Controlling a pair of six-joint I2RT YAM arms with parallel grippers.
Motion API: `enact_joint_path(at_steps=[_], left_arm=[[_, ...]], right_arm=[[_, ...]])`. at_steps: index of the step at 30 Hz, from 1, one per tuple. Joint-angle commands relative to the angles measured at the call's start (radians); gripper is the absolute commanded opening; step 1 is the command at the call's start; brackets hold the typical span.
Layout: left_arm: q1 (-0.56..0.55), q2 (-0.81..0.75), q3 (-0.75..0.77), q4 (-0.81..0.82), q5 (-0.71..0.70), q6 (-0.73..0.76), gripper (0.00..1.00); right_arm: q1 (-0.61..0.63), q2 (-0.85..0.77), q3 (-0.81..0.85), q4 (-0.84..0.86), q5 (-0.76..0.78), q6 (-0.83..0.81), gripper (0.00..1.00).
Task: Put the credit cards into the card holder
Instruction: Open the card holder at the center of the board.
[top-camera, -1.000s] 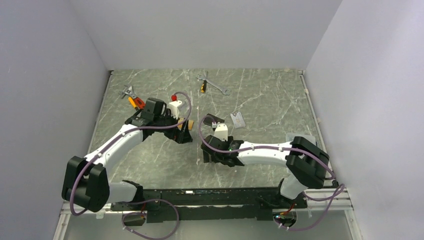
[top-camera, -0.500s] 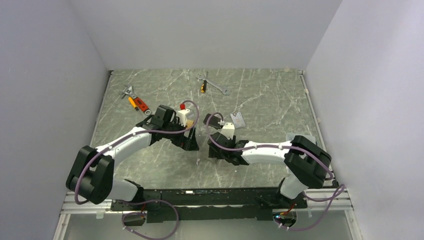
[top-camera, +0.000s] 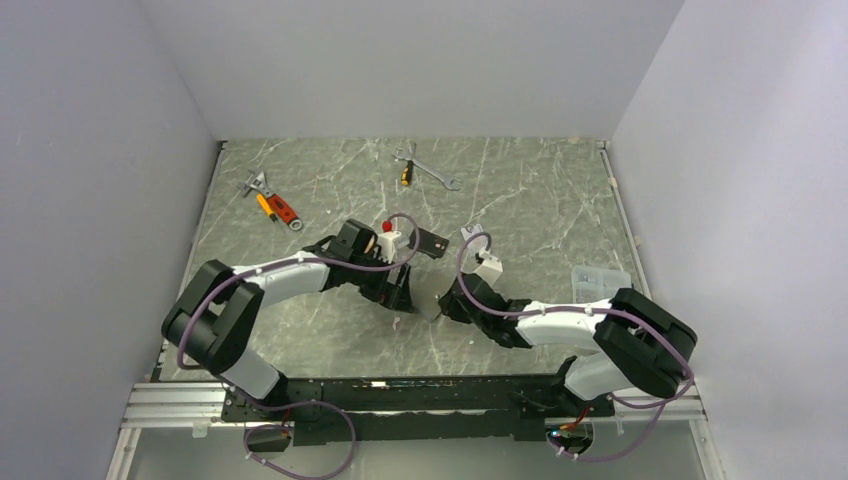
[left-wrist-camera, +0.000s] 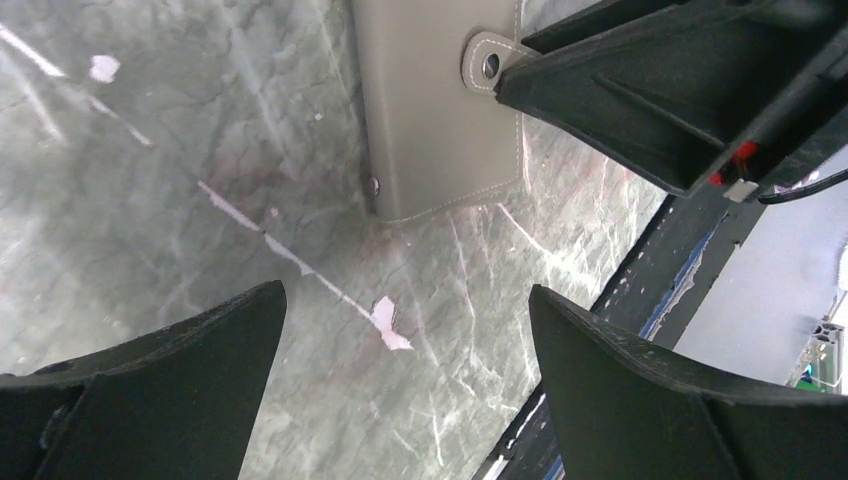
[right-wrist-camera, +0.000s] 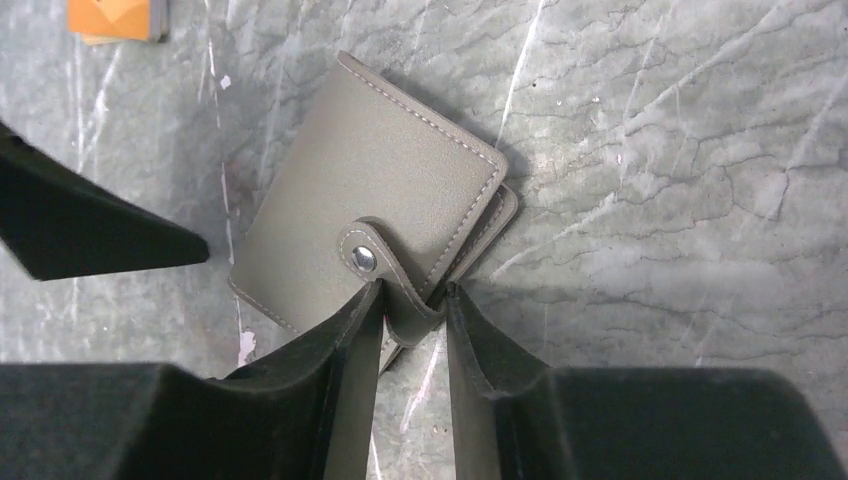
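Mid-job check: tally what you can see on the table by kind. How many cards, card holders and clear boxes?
cards: 2, the orange card and the black card; no others clearly visible
card holder: 1
clear box: 1
total: 4

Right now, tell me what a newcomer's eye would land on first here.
The closed taupe card holder at the centre of the scene draws the eye first. The right gripper pinches its snap strap, and the left gripper hangs wide open just beside it. An orange card lies a little apart, at the top left of the right wrist view.
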Motion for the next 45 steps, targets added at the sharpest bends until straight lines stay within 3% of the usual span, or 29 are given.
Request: enact_joint_path(at_steps=[1,13,21,29,34,38,42,45], left_arm=[[-0.025,0.064,0.071,0.078,-0.019,-0.034,0.99],[-0.037,0.227,0.156,0.133,0.026,-0.076,0.98],[-0.068,0.295,0.155,0.156,0.084,-0.108,0.8],[-0.08,0.282,0.104,0.207,0.143,-0.129,0.73],[-0.081,0.288,0.093,0.213,0.177,-0.118,0.54],[-0.08,0.288,0.093,0.236,0.207,-0.131,0.31],[-0.051,0.258,0.125,0.221,0.251,-0.146,0.01],[0.003,0.196,0.204,0.136,0.29,-0.152,0.0]], right_arm=[[-0.001,0.002,-0.107,0.013,-0.068,0.029,0.28],[-0.015,-0.035,-0.245,0.126,-0.095,0.038,0.24],[-0.034,-0.058,-0.272,0.185,-0.108,0.017,0.24],[-0.05,-0.084,-0.276,0.2,-0.119,-0.006,0.25],[-0.062,-0.084,-0.284,0.224,-0.132,-0.007,0.25],[-0.067,-0.083,-0.261,0.221,-0.15,-0.031,0.29],[-0.073,-0.123,-0.199,0.139,-0.142,-0.074,0.46],[-0.082,-0.221,-0.134,0.024,-0.106,-0.118,0.62]])
